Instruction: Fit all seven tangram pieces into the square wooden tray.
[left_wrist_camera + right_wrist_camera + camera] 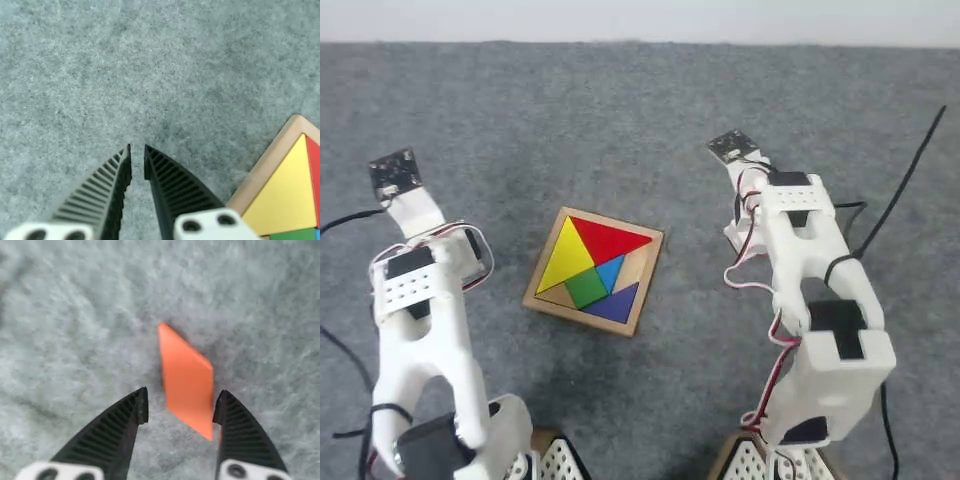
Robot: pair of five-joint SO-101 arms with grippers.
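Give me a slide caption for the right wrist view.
Open right gripper above the orange parallelogram lying on grey carpet.

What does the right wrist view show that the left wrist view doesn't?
Of the two, the right wrist view has an orange parallelogram piece, lying on the carpet between the open fingers of the right gripper. The left wrist view instead has a corner of the wooden tray, with a yellow triangle and slivers of red and green inside it. The left gripper has its fingers almost together, holding nothing. Both share the grey carpet and a pair of black ribbed fingers pointing over it.
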